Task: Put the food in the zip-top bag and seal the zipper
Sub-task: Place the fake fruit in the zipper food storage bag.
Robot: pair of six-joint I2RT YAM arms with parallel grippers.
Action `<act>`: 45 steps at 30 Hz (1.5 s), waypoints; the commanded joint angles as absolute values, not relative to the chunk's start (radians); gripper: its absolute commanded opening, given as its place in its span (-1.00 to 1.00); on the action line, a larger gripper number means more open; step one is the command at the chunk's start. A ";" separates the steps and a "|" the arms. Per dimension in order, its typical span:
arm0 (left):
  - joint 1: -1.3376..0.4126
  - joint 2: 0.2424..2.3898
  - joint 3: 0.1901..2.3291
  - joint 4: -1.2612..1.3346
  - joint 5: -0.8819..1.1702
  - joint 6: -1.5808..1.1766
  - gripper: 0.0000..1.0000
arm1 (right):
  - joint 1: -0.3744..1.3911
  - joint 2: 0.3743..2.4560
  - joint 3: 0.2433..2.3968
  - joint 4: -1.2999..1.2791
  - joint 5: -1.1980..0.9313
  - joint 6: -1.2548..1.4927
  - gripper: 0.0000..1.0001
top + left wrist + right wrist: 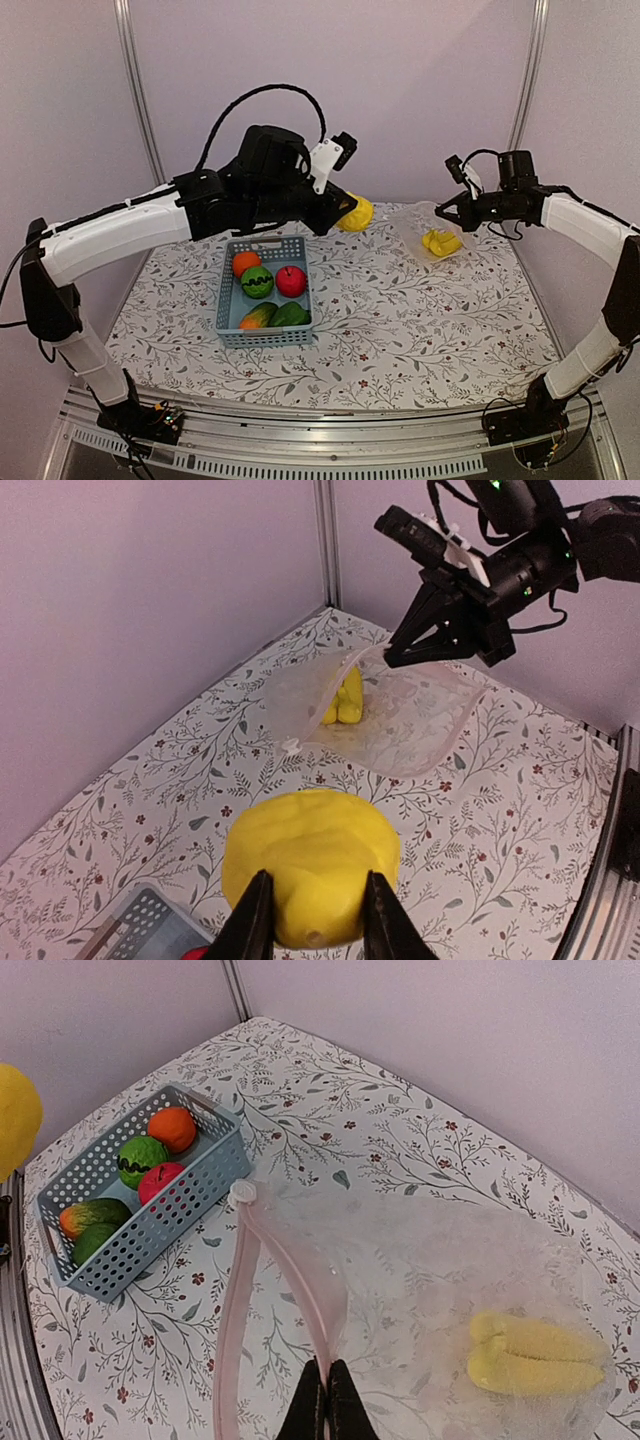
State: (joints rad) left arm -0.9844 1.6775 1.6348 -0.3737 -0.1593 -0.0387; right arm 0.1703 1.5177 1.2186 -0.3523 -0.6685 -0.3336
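My left gripper (310, 915) is shut on a yellow toy fruit (310, 865) and holds it above the table; it also shows in the top view (355, 213). The clear zip-top bag (435, 235) lies at the back right with a yellow banana piece (535, 1355) inside. My right gripper (327, 1400) is shut on the upper lip of the bag's pinkish zipper strip (300, 1280) and lifts the mouth open toward the left gripper. The rest of the food, an orange (246, 263), a green piece (257, 282), a red apple (291, 281) and others, lies in the blue basket (228, 300).
The blue lattice basket (165, 1215) stands left of centre on the floral tablecloth. A white slider tab (241, 1194) sits at the end of the zipper. Walls and frame posts close off the back and the sides.
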 commanded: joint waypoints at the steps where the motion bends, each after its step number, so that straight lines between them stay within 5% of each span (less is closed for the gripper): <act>1: -1.020 1.639 1.579 -0.213 -0.147 -0.002 -0.72 | 0.215 1.490 1.284 -0.442 -0.676 -0.352 -1.00; 21: -1.098 1.779 1.504 0.200 0.018 0.066 -0.73 | 0.274 1.425 1.355 -0.595 -0.797 -0.272 -1.00; 33: -1.159 1.940 1.592 0.180 -0.156 0.129 -0.74 | 0.274 1.436 1.403 -0.603 -0.795 -0.197 -1.00; 39: -1.162 2.028 1.708 0.131 -0.199 0.138 0.08 | 0.274 1.443 1.406 -0.598 -0.797 -0.181 -1.00; 45: -1.180 1.984 1.714 0.157 -0.285 0.180 0.49 | 0.274 1.450 1.409 -0.596 -0.763 -0.187 -1.00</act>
State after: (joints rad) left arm -1.1549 2.0205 1.7084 0.1429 -0.2123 0.1436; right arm 0.2684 1.4357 1.3819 -0.5861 -0.7811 -0.1955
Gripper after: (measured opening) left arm 0.714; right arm 0.008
